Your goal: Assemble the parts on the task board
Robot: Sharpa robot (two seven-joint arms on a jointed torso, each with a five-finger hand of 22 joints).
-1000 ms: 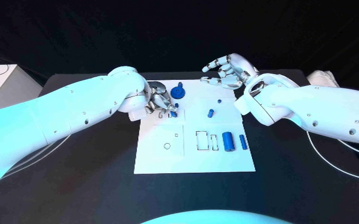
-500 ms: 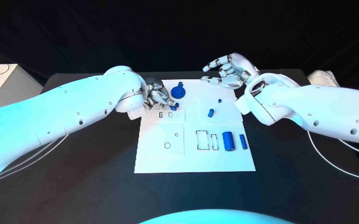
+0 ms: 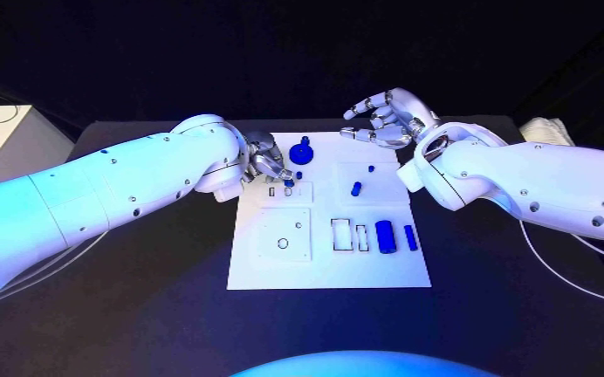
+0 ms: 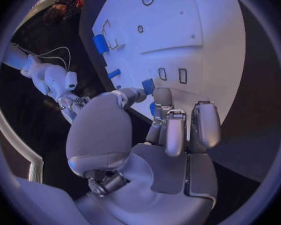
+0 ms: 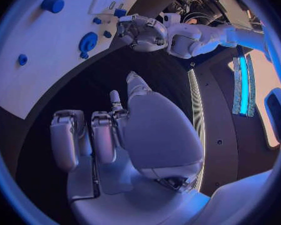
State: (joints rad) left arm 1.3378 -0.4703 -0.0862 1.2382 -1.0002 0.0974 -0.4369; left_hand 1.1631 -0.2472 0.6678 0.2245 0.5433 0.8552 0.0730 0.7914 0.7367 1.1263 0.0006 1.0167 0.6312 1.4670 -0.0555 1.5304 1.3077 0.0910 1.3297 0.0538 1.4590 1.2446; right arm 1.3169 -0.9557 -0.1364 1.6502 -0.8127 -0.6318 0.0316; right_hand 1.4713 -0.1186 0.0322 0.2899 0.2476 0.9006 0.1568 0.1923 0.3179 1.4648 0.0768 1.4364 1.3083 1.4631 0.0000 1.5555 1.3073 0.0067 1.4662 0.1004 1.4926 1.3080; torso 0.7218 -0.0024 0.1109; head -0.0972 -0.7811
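The flat white rectangular task board [image 3: 330, 259] lies in the middle of the black table [image 3: 151, 281], its long axis running away from the robot. Near its right edge two blue cylindrical parts lie side by side, a thick one [image 3: 384, 236] and a thin one [image 3: 410, 237], both with long axes pointing along the board's length. A small blue peg [image 3: 355, 189] lies further up, tilted slightly off that line, with a tiny blue dot-like part [image 3: 370, 168] beyond it. At the far edge sits a round blue knob-shaped part [image 3: 301, 153]. The silver left hand [image 3: 267, 162] hovers over the board's far left corner, its fingers curled in round a small blue part [image 4: 148, 86] pinched at the fingertips, just above the small rectangular slots. The silver right hand [image 3: 382, 122] hangs above the far right edge, fingers apart and curved, holding nothing. No writing or labels are legible on the board.
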